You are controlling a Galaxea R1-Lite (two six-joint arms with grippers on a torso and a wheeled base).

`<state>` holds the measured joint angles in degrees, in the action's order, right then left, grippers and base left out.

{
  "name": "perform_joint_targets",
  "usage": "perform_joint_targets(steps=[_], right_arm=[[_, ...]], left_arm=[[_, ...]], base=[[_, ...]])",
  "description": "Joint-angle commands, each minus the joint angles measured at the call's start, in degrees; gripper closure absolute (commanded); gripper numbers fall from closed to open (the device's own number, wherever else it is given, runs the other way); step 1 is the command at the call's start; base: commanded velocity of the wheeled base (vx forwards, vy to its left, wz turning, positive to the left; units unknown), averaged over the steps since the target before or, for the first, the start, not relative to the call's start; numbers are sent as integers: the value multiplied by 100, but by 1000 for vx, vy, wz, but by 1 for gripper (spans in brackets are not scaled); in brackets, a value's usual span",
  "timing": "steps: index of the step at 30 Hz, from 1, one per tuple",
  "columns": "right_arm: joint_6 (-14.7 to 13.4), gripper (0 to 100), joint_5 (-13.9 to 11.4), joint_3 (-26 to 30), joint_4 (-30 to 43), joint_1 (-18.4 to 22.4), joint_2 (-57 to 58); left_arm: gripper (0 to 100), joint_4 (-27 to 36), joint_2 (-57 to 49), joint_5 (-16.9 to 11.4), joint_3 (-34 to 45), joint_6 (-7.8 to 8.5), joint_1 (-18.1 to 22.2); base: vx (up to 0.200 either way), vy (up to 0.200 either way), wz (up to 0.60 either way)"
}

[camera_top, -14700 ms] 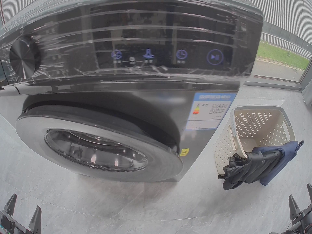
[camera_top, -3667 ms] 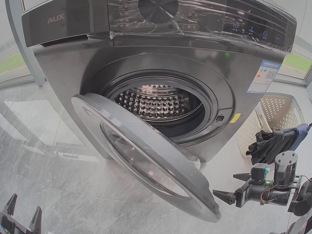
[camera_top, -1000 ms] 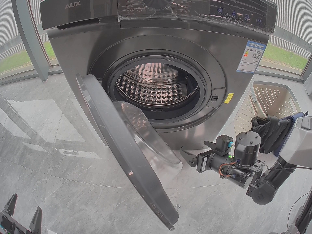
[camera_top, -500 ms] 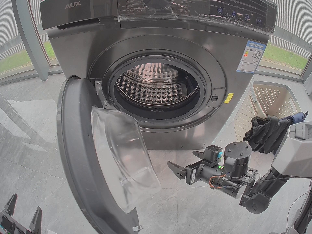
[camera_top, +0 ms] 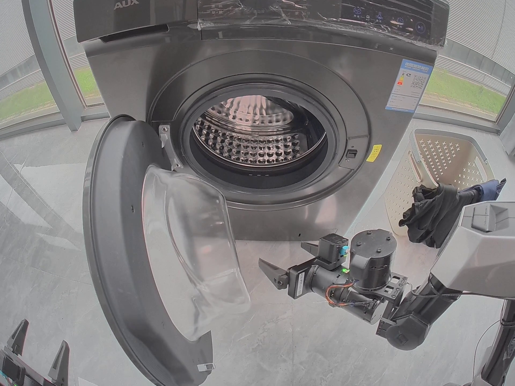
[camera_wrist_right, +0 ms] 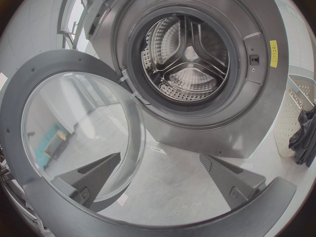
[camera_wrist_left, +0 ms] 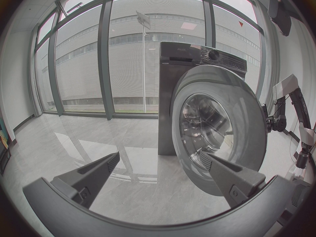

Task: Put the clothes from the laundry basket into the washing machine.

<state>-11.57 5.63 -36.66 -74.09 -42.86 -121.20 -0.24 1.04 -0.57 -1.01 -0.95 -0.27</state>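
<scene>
Door point(camera_top: 115, 231) had swung wider than half a second before. Right gripper point(camera_top: 282, 255) had edged toward it, low before the washing machine point(camera_top: 300, 54), jaws spread, holding nothing. Left gripper point(camera_top: 42, 336) also open and empty, cut off at the frame's corner. Dark clothes point(camera_top: 434, 213) hung over the laundry basket point(camera_top: 450, 138) rim, right of the machine. The right arm hid the basket's near side.

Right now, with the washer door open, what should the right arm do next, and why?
Probably swing the right gripper toward the clothes draped over the laundry basket: the door stands wide open, the drum looks empty, and the gripper is open, holding nothing.
</scene>
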Motion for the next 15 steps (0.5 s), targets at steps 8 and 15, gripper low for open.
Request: perform_joint_targets(steps=[8,15], right_arm=[[-21,0,-1,-430,-167,-618,-369],[-38,0,-1,-579,-184,-486,-343]], left_arm=[[0,-2,-95,-4,101,-2,0],[0,-2,-86,-4,101,-2,0]], base=[[0,0,0],[0,0,0]])
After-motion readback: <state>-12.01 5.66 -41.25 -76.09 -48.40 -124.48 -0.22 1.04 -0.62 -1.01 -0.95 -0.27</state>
